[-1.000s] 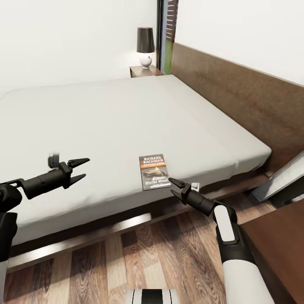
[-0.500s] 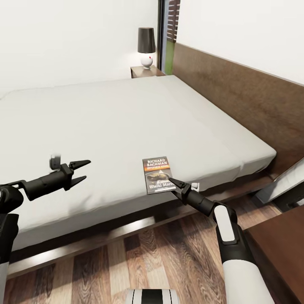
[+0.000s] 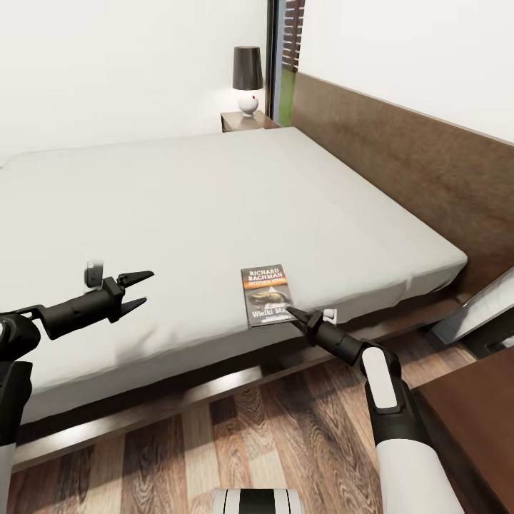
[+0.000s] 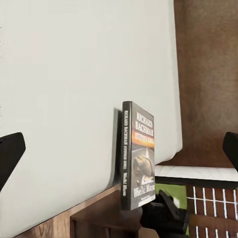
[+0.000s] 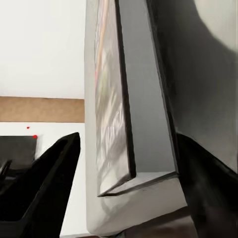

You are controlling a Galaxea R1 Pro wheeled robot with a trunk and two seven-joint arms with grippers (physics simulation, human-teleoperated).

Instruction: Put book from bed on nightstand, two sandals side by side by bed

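The book (image 3: 265, 294) lies flat on the off-white bed (image 3: 200, 207), close to the mattress's near edge. Its dark cover with the orange band faces up. My right gripper (image 3: 293, 314) is at the book's near right corner, open. In the right wrist view the book's edge (image 5: 114, 99) stands between the two black fingers (image 5: 49, 183). My left gripper (image 3: 146, 286) hovers open over the mattress, well to the left of the book. Its wrist camera looks across the bed at the book (image 4: 139, 153). The sandals are out of view.
One nightstand (image 3: 243, 120) with a dark-shaded lamp (image 3: 247, 78) stands at the bed's far side. Another nightstand's brown top (image 3: 471, 407) is at the lower right beside my right arm. The brown headboard (image 3: 400, 157) runs along the right. Wood-plank floor (image 3: 271, 435) lies in front.
The head view shifted slightly a second ago. Since then my right gripper has dipped a little at the book's near corner. The left arm and the book have stayed put.
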